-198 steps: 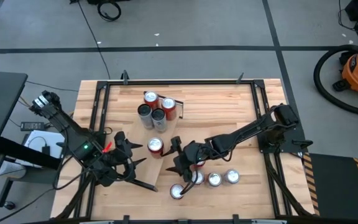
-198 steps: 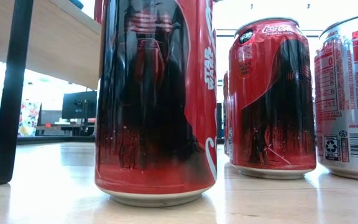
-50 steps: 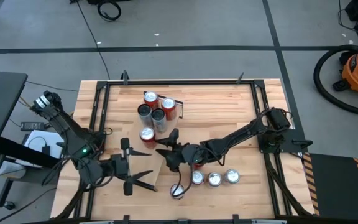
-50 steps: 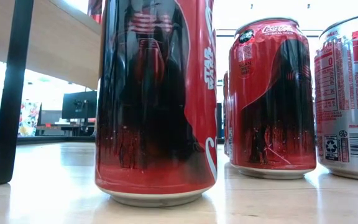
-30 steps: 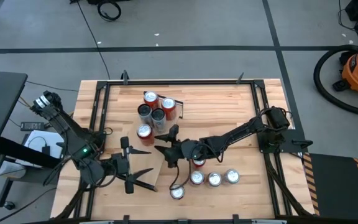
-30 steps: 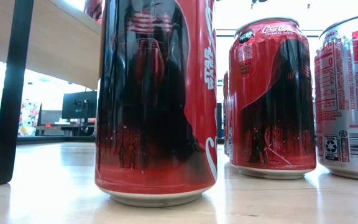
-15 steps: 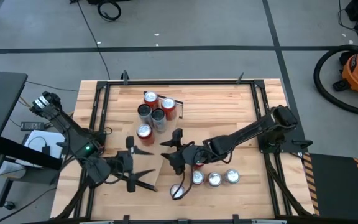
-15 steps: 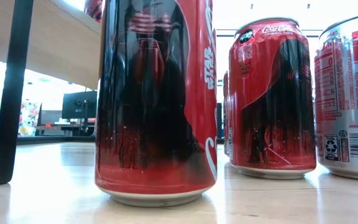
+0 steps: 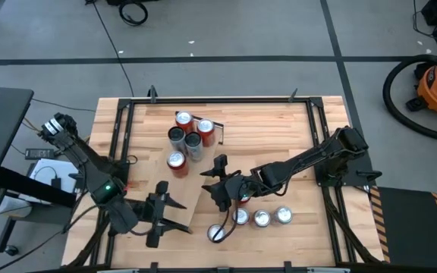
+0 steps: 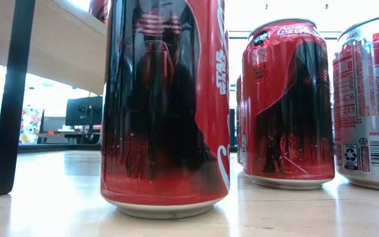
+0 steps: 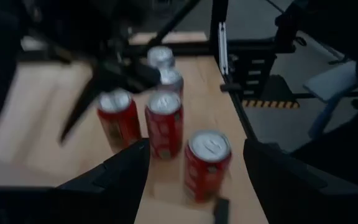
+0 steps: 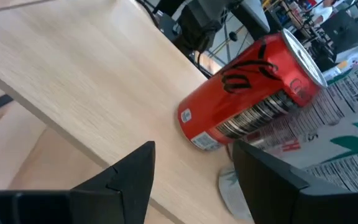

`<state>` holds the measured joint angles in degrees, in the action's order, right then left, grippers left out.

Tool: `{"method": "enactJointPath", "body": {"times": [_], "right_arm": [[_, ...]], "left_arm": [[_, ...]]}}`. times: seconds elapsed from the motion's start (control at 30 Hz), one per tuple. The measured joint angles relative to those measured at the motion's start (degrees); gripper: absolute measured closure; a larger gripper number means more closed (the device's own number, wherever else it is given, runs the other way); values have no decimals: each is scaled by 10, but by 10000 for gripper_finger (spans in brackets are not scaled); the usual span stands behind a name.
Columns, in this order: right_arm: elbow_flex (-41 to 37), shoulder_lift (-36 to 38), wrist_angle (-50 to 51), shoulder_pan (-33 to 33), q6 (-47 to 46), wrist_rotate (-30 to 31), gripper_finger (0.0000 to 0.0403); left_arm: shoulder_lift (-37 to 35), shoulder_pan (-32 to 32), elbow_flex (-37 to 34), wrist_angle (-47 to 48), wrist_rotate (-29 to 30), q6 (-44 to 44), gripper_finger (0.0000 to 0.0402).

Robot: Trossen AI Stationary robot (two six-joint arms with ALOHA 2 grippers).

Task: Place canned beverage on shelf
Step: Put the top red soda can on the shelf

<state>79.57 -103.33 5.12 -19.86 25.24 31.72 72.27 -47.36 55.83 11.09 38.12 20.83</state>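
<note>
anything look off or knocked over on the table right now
Nothing stands out. The five cans on the shelf stand upright in a cluster, including the red can at its near edge. The row of cans on the tabletop is upright too. No spill shows. Left gripper and right gripper are both empty and open.

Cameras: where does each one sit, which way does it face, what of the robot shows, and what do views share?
High view: overhead, straight down on the table; both arms, left gripper and right gripper open.
Low view: at tabletop height, level across; red cans fill it, no robot parts.
Left wrist view: past its own fingers at upright cans.
Right wrist view: past its own fingers at a red can on pale wood.
Shared: high and left wrist views both show the near-row cans.
</note>
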Motion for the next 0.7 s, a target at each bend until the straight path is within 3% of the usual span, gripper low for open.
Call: {"method": "enactJointPath", "body": {"times": [0.13, 0.3, 0.4, 0.57, 0.7], "right_arm": [[0, 2, -6, 1, 4, -10, 179], [0, 2, -19, 10, 15, -86, 179], [0, 2, -23, 16, 17, -120, 179], [0, -4, -45, 25, -2, -128, 179], [-1, -21, -51, 33, -17, -160, 179]], "left_arm": [[0, -17, 0, 65, 26, 101, 132], [-1, -33, 0, 131, 84, 194, 132], [-11, -42, 0, 149, 115, 220, 132], [-22, -50, 0, 174, 165, 231, 132], [-24, -49, 0, 223, 176, 272, 132]]}}
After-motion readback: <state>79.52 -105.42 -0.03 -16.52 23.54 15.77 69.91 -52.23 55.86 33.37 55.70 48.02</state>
